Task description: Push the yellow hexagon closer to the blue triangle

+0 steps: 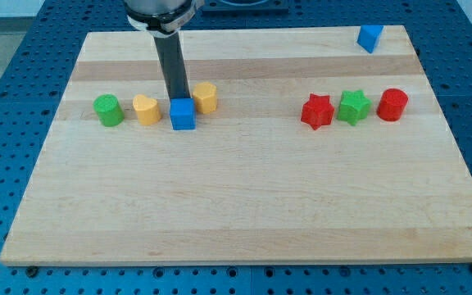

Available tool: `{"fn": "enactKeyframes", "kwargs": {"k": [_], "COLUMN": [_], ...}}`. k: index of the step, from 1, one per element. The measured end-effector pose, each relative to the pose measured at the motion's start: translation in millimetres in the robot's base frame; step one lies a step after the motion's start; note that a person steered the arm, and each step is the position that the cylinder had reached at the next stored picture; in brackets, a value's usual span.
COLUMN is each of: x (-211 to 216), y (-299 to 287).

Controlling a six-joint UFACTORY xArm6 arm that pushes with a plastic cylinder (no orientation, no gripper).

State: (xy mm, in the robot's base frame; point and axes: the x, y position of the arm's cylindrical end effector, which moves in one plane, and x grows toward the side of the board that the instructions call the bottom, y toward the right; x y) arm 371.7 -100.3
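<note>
The yellow hexagon (206, 97) sits left of the board's middle. The blue triangle (370, 37) lies far off at the view's top right corner of the board. My dark rod comes down from the view's top, and my tip (179, 99) rests just left of the yellow hexagon, close to it or touching it. The tip is directly behind a blue cube (183, 115), which hides its very end.
A second yellow block (146, 108) and a green cylinder (108, 110) stand in a row left of the blue cube. A red star (317, 111), a green star (354, 106) and a red cylinder (392, 105) form a row at the right. The wooden board (236, 205) lies on a blue perforated table.
</note>
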Motion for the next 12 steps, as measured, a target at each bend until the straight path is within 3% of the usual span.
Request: {"fn": "enactKeyframes", "kwargs": {"k": [4, 7, 12], "x": [3.1, -33.9, -31.1], "y": [116.7, 178.0, 290.3]}}
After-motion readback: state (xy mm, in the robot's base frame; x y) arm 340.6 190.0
